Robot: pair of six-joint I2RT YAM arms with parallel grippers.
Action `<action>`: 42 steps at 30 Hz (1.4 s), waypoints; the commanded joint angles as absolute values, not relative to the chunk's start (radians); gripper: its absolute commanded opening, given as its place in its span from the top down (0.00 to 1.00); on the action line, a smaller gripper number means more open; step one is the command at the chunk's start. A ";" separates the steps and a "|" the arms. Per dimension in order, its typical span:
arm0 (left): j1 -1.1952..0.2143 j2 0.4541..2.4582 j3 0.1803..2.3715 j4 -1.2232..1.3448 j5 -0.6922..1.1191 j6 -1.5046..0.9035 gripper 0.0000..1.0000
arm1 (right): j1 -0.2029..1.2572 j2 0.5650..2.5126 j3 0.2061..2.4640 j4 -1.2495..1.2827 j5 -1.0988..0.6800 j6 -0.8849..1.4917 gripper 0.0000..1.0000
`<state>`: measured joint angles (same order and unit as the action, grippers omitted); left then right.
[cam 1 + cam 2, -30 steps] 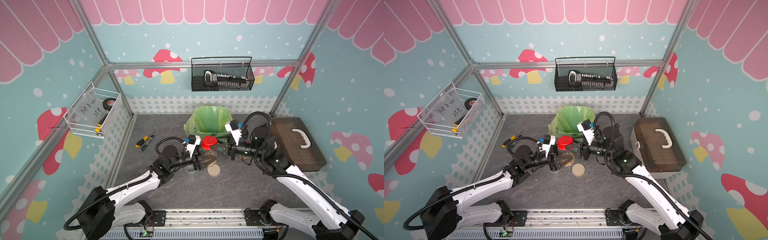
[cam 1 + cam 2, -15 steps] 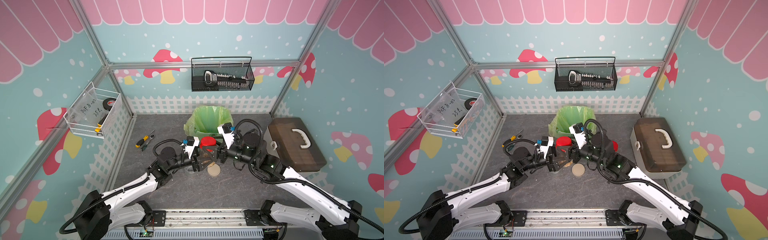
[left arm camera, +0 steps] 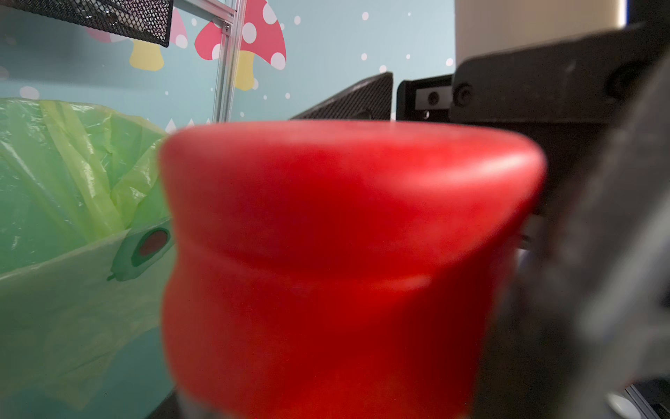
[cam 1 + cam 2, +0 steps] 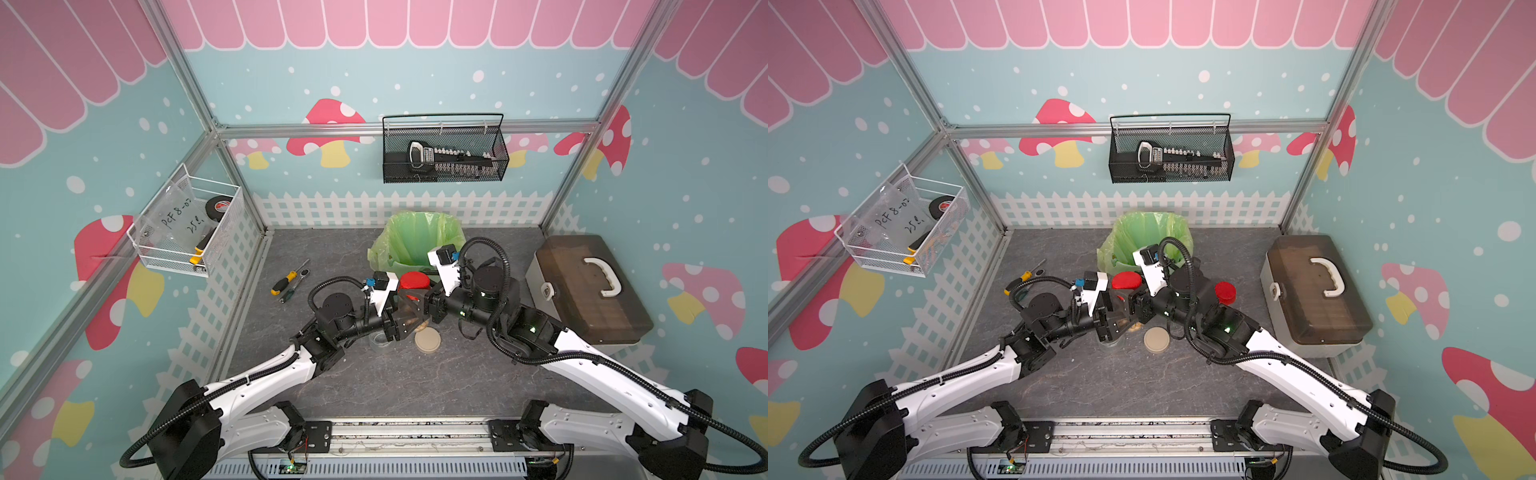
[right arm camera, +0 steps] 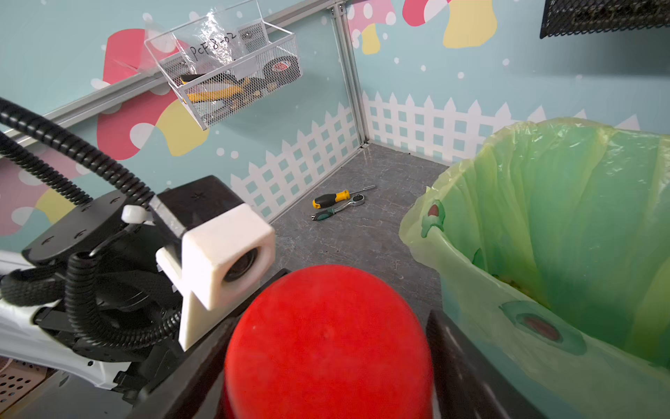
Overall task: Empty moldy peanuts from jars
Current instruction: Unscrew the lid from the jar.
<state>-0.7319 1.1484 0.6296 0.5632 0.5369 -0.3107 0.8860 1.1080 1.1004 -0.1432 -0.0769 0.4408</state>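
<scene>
- Both top views: left gripper (image 4: pixel 405 312) well open, clamped on jar (image 4: pixel 411 297) by the body. Jar upright, axis vertical, red lid (image 4: pixel 414 281) on, above left fingers.
- Same views: right gripper (image 4: pixel 427 297) nose to nose with left, level with lid, so nearer arm for the lid. Tan peanuts (image 4: pixel 1133 328) glimpsed below the fingers, likely through jar wall.
- Just beyond fingers: bin (image 4: pixel 415 243), green bag open. On table (image 4: pixel 374 386), under and just short of fingers: beige lid (image 4: pixel 428 341), empty jar (image 4: pixel 379 340). Behind right wrist: second jar (image 4: pixel 1225 292), red lid on.
- Left wrist: mostly lid, close and blurred, flat top up. Own fingers out of shot. Dark bulk of right gripper hard beside lid; contact not resolvable.
- Right wrist: lid centred between right fingers (image 5: pixel 460 366), one each side. Fingers wide around it, but can't tell gap from contact, so can't call gripping or not. Bin just past fingertips, off to one side. Screwdriver (image 5: pixel 331 198) and ratchet (image 5: pixel 340 210) well beyond on bare table.
- Guess at next: squeeze lid, twist about vertical axis, left holding body against torque, then short tip into bin. Tight room between wrists; slick lid, slip risk.
</scene>
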 commanded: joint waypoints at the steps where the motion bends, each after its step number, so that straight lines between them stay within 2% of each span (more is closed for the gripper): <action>1: -0.736 1.149 0.644 0.586 0.541 -0.301 0.31 | 0.896 1.124 1.130 -0.147 -0.069 0.445 0.21; 7: -0.736 1.154 0.647 0.587 0.553 -0.302 0.32 | 0.895 1.105 1.121 -0.147 -0.057 0.438 0.33; 9: -0.736 1.157 0.647 0.587 0.559 -0.303 0.32 | 0.895 1.096 1.118 -0.146 -0.052 0.437 0.31; 11: -0.736 1.159 0.649 0.589 0.564 -0.303 0.31 | 0.894 1.092 1.117 -0.146 -0.057 0.439 0.24; 13: -0.737 1.161 0.650 0.588 0.566 -0.305 0.32 | 0.894 1.088 1.121 -0.143 -0.076 0.440 0.20; 19: -0.737 1.160 0.649 0.590 0.568 -0.305 0.32 | 0.893 1.060 1.123 -0.131 -0.116 0.443 0.20; 25: -0.736 1.155 0.646 0.595 0.570 -0.307 0.32 | 0.891 1.074 1.132 -0.168 -0.088 0.419 0.28; 29: -0.737 1.152 0.646 0.595 0.576 -0.308 0.32 | 0.891 1.099 1.143 -0.173 -0.102 0.415 0.29; 37: -0.737 1.156 0.651 0.590 0.596 -0.308 0.32 | 0.880 1.095 1.156 -0.179 -0.127 0.406 0.54; 39: -0.736 1.155 0.650 0.590 0.608 -0.310 0.32 | 0.861 1.088 1.161 -0.189 -0.178 0.407 0.60; 42: -0.736 1.155 0.650 0.600 0.630 -0.316 0.32 | 0.796 1.088 1.170 -0.195 -0.343 0.425 0.64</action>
